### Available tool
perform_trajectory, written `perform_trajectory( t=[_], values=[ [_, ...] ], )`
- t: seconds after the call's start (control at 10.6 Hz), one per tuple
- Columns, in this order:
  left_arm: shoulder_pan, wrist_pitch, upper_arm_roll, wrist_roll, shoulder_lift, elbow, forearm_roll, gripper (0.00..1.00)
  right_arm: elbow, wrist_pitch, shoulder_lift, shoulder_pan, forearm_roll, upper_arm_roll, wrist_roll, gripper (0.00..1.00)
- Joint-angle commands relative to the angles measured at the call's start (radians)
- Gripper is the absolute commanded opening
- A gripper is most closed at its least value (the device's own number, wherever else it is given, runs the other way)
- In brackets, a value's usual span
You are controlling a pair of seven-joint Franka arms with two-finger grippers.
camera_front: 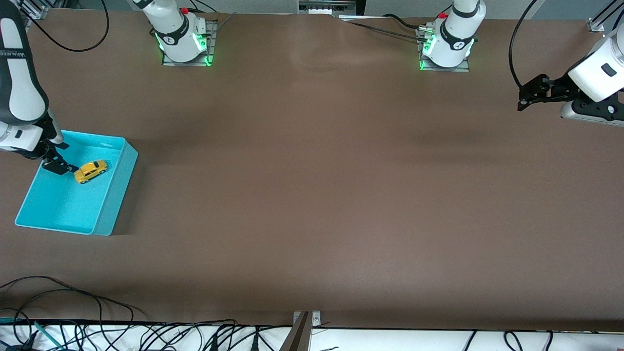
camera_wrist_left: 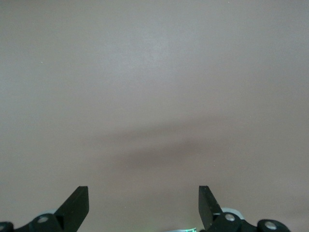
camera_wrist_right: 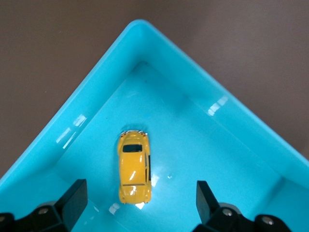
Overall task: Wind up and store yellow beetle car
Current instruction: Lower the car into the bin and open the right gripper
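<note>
The yellow beetle car [camera_front: 90, 170] [camera_wrist_right: 134, 166] rests on its wheels on the floor of the turquoise bin [camera_front: 117, 195] [camera_wrist_right: 87, 96], in the half of the bin farther from the front camera. My right gripper [camera_front: 58, 165] [camera_wrist_right: 140, 200] hangs open just over the bin beside the car, fingers wide apart and touching nothing; the car lies free between and ahead of them. At the left arm's end of the table my left gripper [camera_front: 524, 100] [camera_wrist_left: 144, 203] waits open above bare table, with nothing between its fingers.
The bin stands at the right arm's end of the brown table [camera_front: 312, 195]. My two arms come in from opposite ends of the table. Cables [camera_front: 73, 331] lie off the table's near edge.
</note>
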Motion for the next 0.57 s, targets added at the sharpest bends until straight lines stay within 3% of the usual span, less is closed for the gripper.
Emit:
perform_trajectory(
  t=[0.0, 0.47],
  values=[
    [0.005, -0.022, -0.003, 0.005, 0.008, 0.028, -0.009, 1.0, -0.011, -0.056, -0.07, 0.033, 0.014, 0.01, 0.162, 1.0],
    [0.005, -0.023, -0.001, 0.01, 0.008, 0.027, -0.009, 1.0, -0.015, -0.139, -0.194, 0.148, 0.004, 0.01, 0.596, 1.0]
  ],
)
